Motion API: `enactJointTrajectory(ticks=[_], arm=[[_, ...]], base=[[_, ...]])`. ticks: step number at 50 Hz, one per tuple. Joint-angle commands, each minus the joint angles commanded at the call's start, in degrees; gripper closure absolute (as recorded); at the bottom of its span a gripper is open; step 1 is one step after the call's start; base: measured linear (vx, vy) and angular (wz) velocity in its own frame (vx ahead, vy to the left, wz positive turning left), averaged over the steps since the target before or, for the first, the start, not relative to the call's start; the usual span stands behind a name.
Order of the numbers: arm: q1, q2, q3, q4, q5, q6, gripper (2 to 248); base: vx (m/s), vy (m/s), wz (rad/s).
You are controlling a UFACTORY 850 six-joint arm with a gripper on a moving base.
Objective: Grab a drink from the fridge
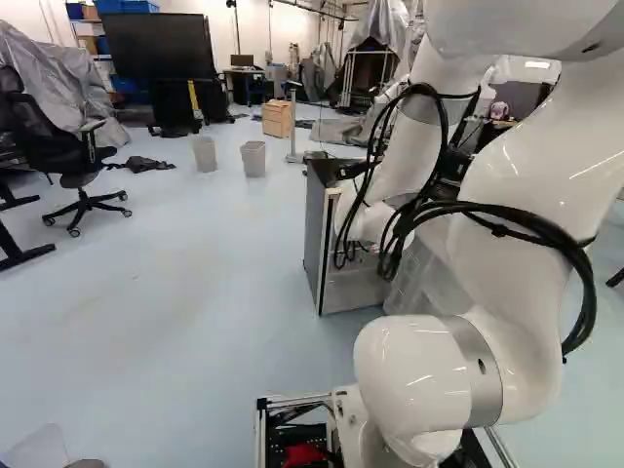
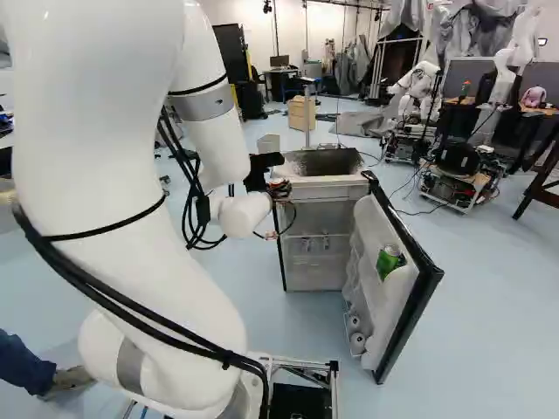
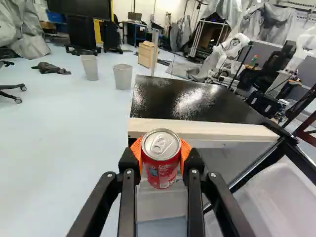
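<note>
Red can in the gripper, in front of the open fridge.

You have the small black-and-white fridge [image 2: 327, 193] ahead of you, its thick white-lined door [image 2: 397, 284] swung wide open. Your black two-finger gripper [image 2: 262, 172] is at the fridge's front, near the top edge. Fingers: part-open, held apart by the can's width, with the orange ribbed pads [image 3: 185, 151] pressed on both sides of a red aluminium drink can [image 3: 161, 160]. The can's silver lid faces your wrist camera; whether its base touches anything, you cannot tell.

You also have a green can [image 2: 389, 260] on the fridge's door shelf. Beyond the fridge, to its left in the left base view, note two grey plastic bins [image 1: 253, 159] and a pale wooden cabinet [image 1: 278, 118]. Another robot [image 2: 417, 92] stands beyond the fridge, to its right in the right base view.
</note>
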Motion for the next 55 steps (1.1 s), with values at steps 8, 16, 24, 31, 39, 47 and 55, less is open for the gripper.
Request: enactJointTrajectory(ticks=[8,16,24,31,39,47,55], arm=[[-0.3,0.2,-1.1,0.0,-0.1,0.0,155],[-0.6,0.3,-2.2,0.0,-1.0,0.0,155],[-0.9,0.4,-3.4,0.0,-2.2,0.0,155],[-1.2,0.4,-4.4,0.0,-3.3,0.0,155],[-1.5,0.4,-5.6,0.0,-4.5,0.0,155],[-1.7,0.4,-6.9,0.0,-5.8,0.0,155],[-2.0,0.2,-8.2,0.0,-7.1,0.0,155]], base=[[0.000,0.000,0.000],[0.000,0.000,0.000],[0.000,0.000,0.000],[0.000,0.000,0.000],[0.000,0.000,0.000],[0.000,0.000,0.000],[0.000,0.000,0.000]])
